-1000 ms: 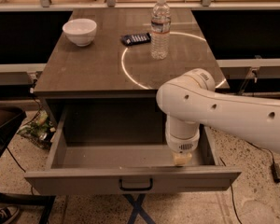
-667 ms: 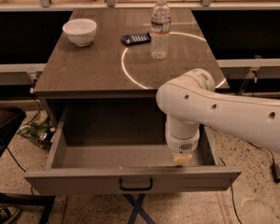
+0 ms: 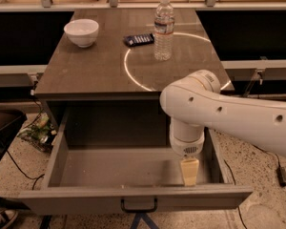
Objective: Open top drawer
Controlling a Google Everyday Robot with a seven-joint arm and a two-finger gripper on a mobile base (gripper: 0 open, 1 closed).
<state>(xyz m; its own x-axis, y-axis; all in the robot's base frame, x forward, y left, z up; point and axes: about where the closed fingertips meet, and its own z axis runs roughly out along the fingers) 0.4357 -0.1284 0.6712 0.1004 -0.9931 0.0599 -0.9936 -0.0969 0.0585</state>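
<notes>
One wide grey top drawer [image 3: 119,168] is seen drawn far out beneath the counter [image 3: 86,75], at 6 o'clock in the view. On the counter a white bowl [image 3: 81,31] is set at 11 o'clock, and a dark flat object [image 3: 139,39] and a water bottle [image 3: 163,28] near 12, all well back from the front edge. The loop handle [image 3: 139,205] is found at the middle of the front panel, untouched. The gripper [image 3: 189,171] is lowered inside the drawer at 5 o'clock, just behind the front panel and near the right wall; whether it is apart or together cannot be told. The opening is judged all but done. Any last pull is best kept straight toward 6 o'clock. The gripper is best lifted straight up, where open room is left above the drawer.
</notes>
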